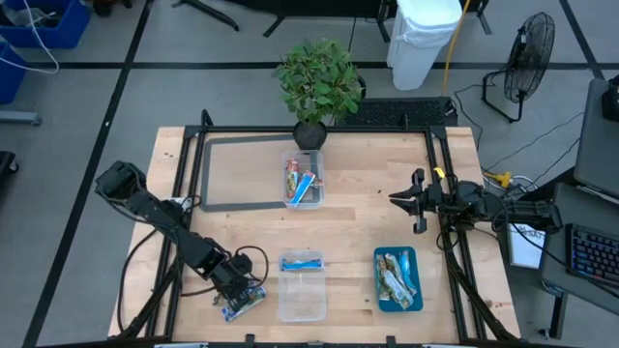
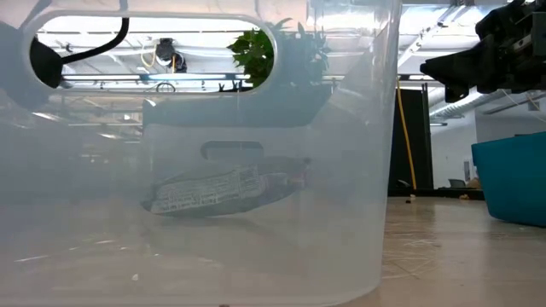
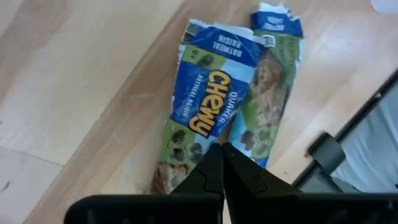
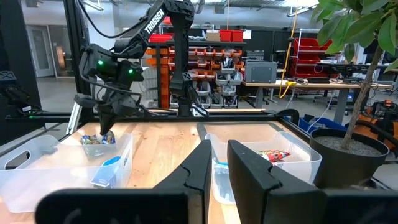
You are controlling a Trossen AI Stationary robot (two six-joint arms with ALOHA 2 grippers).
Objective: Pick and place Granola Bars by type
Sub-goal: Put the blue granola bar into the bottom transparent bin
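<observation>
Left fingers [image 3: 222,163] pressed together at the lower end of a blue-and-green bar pair [image 3: 227,102], empty and just above the wrappers, presumably in preparation for a lift. Bars lying flat on the worktop [image 1: 363,217] near 7 o'clock, just beside the near clear tub [image 1: 301,286] at 6 o'clock; short carry judged likely. Left gripper [image 1: 242,291] angled down over the pair, arm trailing back toward 9 o'clock.

One blue-wrapped bar [image 1: 301,262] already in the near tub, far end. Far clear tub [image 1: 303,179] at 12 o'clock holding red-blue bars [image 1: 300,181]; teal tray [image 1: 397,279] at 5 o'clock holding silvery bars [image 1: 396,275]. One container per wrapper type, hence the spacing between the three.

Right gripper [image 1: 415,201] parked above the worktop at 3 o'clock, well apart from every container, fingers [image 4: 252,171] nearly closed with a slim gap and holding nothing; waiting position, clear of the left arm's path.

Potted plant [image 1: 316,87] at 12 o'clock edge, behind the far tub; not involved. Sorting judged well advanced, the blue-and-green pair among the last loose bars.
</observation>
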